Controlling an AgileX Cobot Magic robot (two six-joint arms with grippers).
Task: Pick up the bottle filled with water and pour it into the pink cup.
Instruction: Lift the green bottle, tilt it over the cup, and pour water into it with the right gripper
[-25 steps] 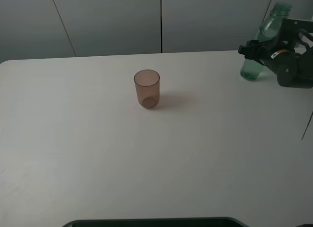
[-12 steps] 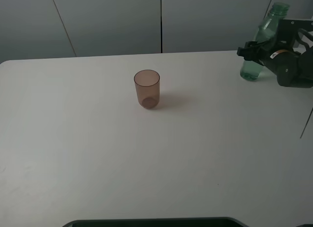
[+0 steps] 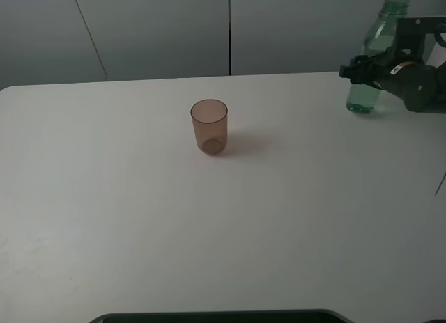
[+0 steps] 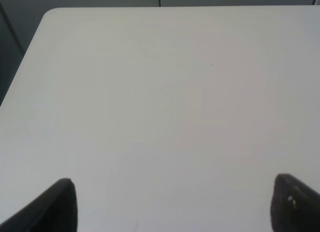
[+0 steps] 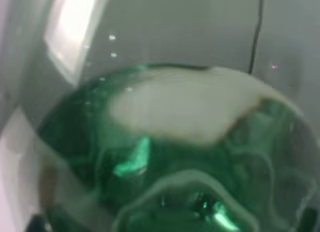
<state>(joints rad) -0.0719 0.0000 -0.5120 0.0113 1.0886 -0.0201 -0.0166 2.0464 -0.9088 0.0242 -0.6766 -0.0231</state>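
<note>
The green-tinted bottle is at the table's far right, leaning slightly, its base at or just above the tabletop. My right gripper is shut around its middle. In the right wrist view the bottle fills the picture as green glass and water, and the fingertips just show at the bottom corners. The pink cup stands upright and empty near the table's middle, well left of the bottle. My left gripper is open over bare tabletop, only its two dark fingertips showing; it is out of the exterior view.
The white table fills most of the exterior view. Grey wall panels stand behind its far edge. A dark edge runs along the front of the view. In the left wrist view the table's rounded corner shows.
The right gripper has shifted slightly with the bottle in it; the bottle now stands more upright than one second ago. The cup has not moved.
</note>
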